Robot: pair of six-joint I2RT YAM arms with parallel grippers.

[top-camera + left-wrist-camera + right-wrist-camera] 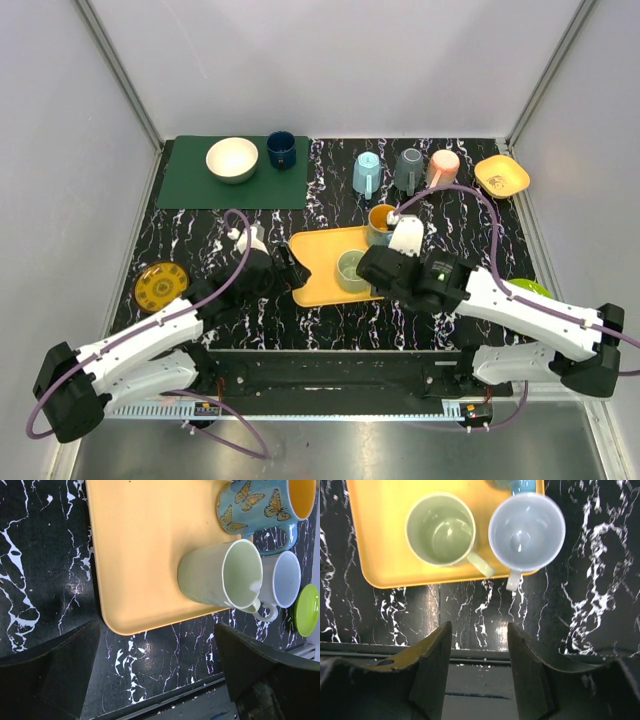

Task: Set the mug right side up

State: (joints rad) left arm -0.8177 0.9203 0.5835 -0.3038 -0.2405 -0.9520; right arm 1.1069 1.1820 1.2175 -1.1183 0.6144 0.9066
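A pale green mug stands mouth up on the yellow tray. A pale blue-white mug stands mouth up at the tray's near right corner, handle toward me. A butterfly mug with a yellow inside stands upright at the tray's far right. My right gripper is open and empty, just short of the two mugs, above the table's front edge. My left gripper is open and empty at the tray's left edge, with the green mug ahead of it.
Light blue, grey and pink mugs stand in a back row, seemingly mouth down, beside a yellow bowl. A green mat holds a white bowl and a dark blue mug. A yellow disc lies left, a green plate right.
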